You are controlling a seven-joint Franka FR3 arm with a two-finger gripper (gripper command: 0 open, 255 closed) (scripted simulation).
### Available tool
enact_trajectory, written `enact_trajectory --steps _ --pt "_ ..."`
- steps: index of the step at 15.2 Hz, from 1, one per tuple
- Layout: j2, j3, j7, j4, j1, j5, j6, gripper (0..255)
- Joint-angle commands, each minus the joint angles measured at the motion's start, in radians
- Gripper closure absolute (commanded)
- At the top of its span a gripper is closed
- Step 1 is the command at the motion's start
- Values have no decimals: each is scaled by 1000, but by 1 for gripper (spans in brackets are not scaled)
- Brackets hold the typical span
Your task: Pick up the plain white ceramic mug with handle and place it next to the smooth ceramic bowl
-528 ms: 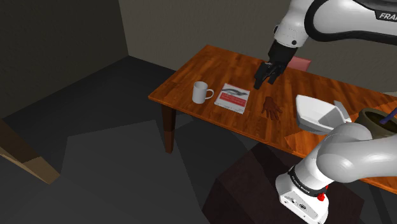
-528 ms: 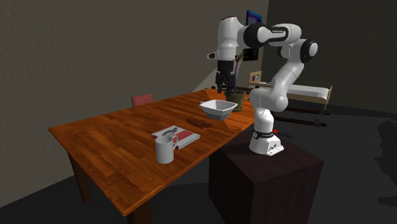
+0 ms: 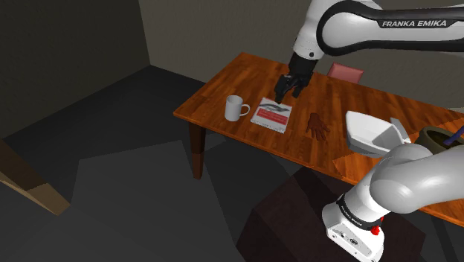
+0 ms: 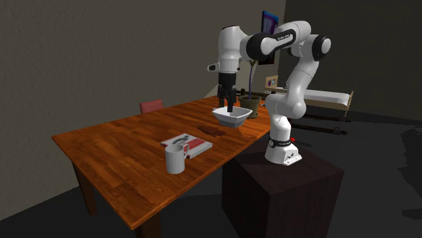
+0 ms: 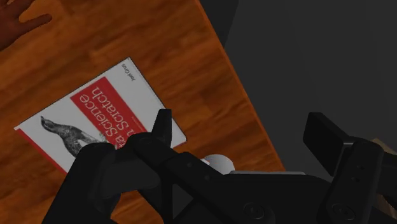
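Approach step: your gripper [image 3: 288, 89], fingers wide and empty, hangs over the book [image 3: 271, 114], mug [image 3: 236, 108] just past it, bowl [image 3: 370, 134] well apart on the opposite side; next, centre over the mug and descend.

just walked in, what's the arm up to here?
The Franka's hand hangs open and empty above the table, over the red-and-white book. The white mug stands untouched near the table corner, beyond the book. The white bowl sits on the book's other side, closer to the stand. Nothing is picked up yet.
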Motion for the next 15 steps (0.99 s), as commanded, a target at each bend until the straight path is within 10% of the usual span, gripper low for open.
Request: enact_trajectory --steps 1,15 --pt "82 15 14 31 0 -2 55 0" --pt "638 67 105 391 -2 -98 259 0"
